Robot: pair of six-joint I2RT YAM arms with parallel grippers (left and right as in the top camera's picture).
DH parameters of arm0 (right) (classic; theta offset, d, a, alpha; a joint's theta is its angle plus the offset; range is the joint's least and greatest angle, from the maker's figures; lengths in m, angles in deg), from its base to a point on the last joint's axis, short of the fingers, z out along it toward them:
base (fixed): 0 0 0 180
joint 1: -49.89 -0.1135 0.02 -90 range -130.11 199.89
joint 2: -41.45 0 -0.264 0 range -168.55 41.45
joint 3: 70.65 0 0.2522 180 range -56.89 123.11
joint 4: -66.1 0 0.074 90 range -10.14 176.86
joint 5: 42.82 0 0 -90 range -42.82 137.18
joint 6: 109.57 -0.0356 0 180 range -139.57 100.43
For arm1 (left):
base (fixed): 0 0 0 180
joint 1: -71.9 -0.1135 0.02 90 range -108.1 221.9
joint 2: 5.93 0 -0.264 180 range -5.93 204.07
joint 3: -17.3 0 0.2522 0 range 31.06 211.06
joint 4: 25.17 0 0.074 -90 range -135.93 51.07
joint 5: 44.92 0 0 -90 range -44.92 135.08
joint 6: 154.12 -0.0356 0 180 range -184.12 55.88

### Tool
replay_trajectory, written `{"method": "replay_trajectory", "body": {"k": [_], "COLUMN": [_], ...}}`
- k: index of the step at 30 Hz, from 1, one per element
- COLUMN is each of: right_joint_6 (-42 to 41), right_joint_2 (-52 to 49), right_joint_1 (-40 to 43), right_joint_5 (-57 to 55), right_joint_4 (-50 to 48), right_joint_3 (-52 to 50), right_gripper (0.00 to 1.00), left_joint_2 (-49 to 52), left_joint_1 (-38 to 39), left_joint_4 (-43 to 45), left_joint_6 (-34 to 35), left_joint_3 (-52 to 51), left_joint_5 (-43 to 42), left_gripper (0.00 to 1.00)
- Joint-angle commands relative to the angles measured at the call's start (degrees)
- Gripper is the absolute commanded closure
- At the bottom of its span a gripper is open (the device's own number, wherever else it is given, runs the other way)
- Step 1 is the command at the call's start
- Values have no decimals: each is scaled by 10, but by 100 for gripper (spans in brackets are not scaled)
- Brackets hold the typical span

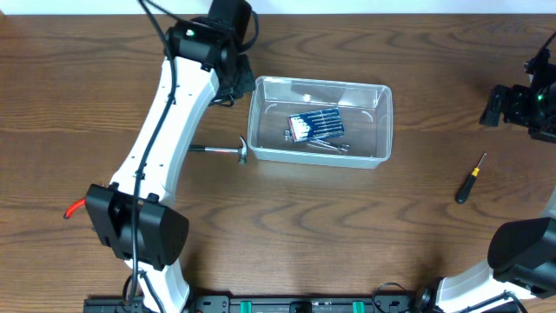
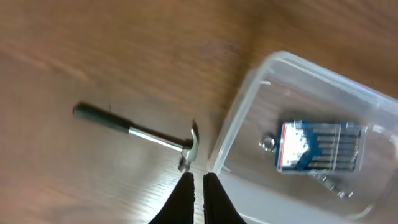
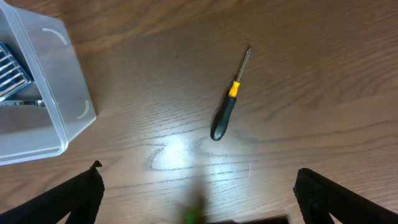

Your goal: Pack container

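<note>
Left gripper fingers nearly together, holding nothing, near claw hammer, which lies just left of the container. Container sits mid table with a blue screwdriver case inside. It is probably light, stiff, slick clear plastic, so grip the thick rim. Open room all round. Screwdriver well right; right gripper fingers wide apart, empty.

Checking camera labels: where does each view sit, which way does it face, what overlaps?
Overhead: above the table, looking straight down; both arms show, container mid-table.
Left wrist: on the left gripper, looking down past nearly shut fingers at the hammer and container end.
Right wrist: on the right gripper, looking down between spread fingers at the screwdriver and a container corner.
Shared: both wrist views catch the container.
</note>
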Motion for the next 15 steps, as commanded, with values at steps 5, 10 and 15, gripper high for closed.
{"method": "replay_trajectory", "body": {"k": [5, 10, 15], "right_joint_6": [10, 10, 9], "right_joint_2": [0, 0, 0], "right_joint_1": [-5, -5, -6], "right_joint_5": [-4, -4, -4], "right_joint_4": [-1, -1, -1], "right_joint_3": [-3, -3, -3], "right_gripper": [1, 1, 1], "left_joint_2": [-11, -10, -10], "left_joint_1": [-22, -44, -67], "left_joint_4": [-44, -97, -95], "left_joint_6": [-37, -164, -209], "left_joint_3": [10, 2, -31], "left_joint_5": [25, 54, 49], "left_gripper": [94, 94, 83]}}
